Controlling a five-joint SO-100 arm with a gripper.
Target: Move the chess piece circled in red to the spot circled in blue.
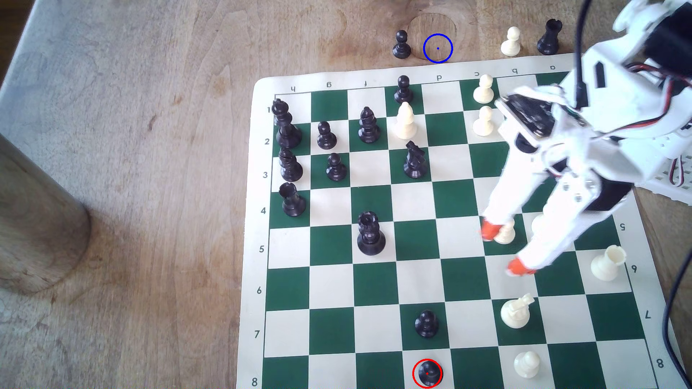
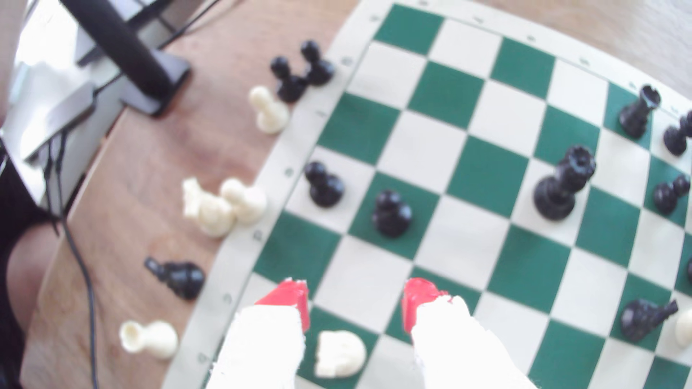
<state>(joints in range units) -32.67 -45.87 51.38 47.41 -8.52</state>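
Observation:
The red-ringed black pawn (image 1: 427,373) stands on a white square in row 8, at the near edge of the chessboard (image 1: 258,209). In the wrist view this pawn (image 2: 324,185) is ahead of the fingers, beside the board's border. The blue ring with its dot (image 1: 437,48) lies on bare wood inside a darker round stain, beyond the board's far edge. My gripper (image 1: 505,248) (image 2: 354,299) hangs open over rows 5 and 6 on the exterior view's right, holding nothing. Its orange fingertips (image 1: 490,230) straddle a white pawn (image 1: 505,232) (image 2: 339,353).
Another black pawn (image 1: 427,323) stands one square beyond the ringed one. A black pawn (image 1: 401,45) stands just left of the blue ring; a white pawn (image 1: 511,41) and black rook (image 1: 549,37) stand to its right. Several captured pieces (image 2: 224,205) lie off the board.

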